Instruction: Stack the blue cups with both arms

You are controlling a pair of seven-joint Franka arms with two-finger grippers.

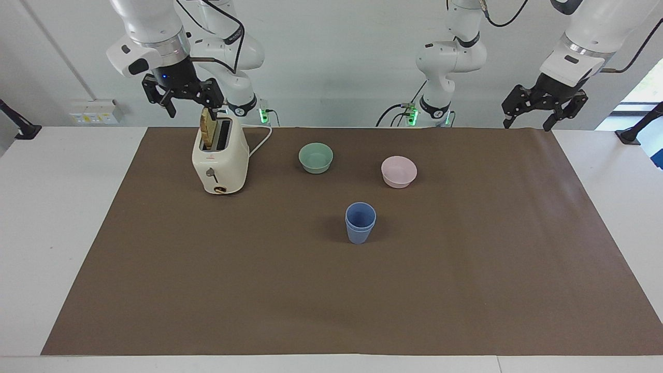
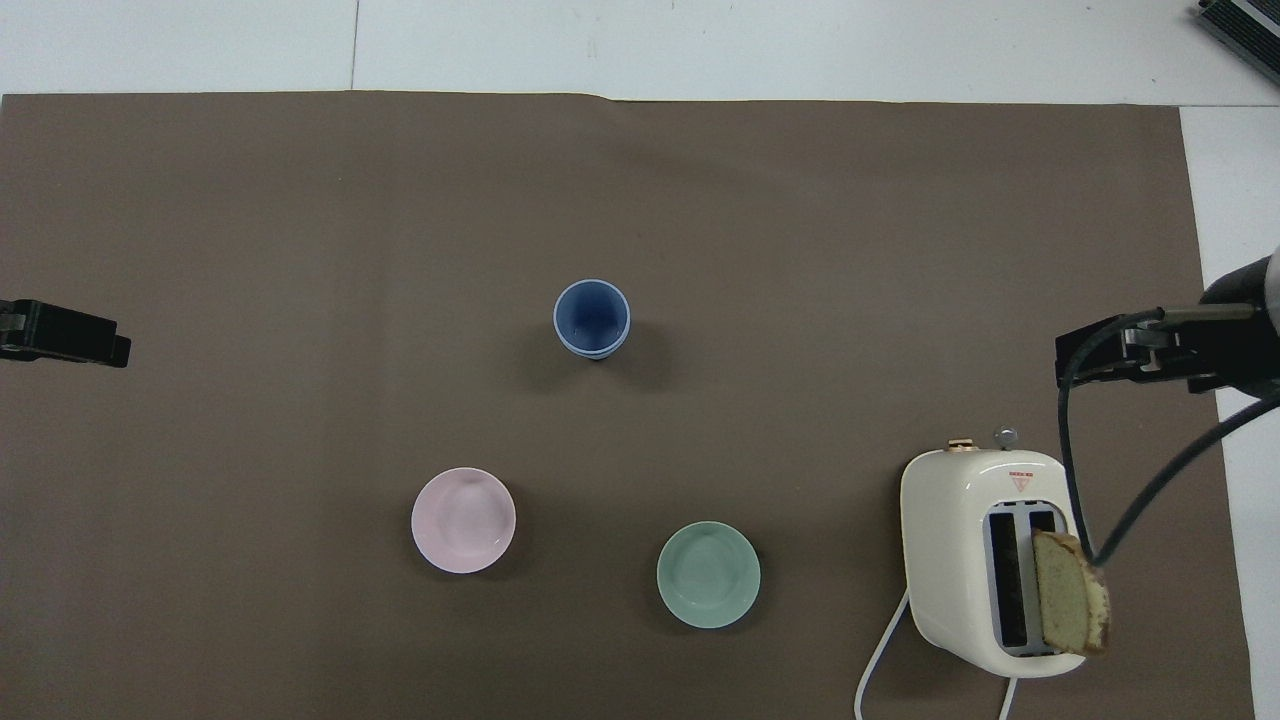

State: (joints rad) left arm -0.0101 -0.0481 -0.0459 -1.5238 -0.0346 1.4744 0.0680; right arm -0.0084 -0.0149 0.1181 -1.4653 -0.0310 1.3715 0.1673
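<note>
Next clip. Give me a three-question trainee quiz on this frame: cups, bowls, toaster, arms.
1. True or false: the two cups are nested, one inside the other.
2. Which is nearest the robots? A. green bowl B. pink bowl C. cups
3. Fill in: the slice of bread stands in the ____.

Key
1. True: two rims show, one just above the other.
2. A.
3. Toaster. The right pincer hangs open above it; the left pincer waits open over the mat's edge at its own end, holding nothing.
</note>
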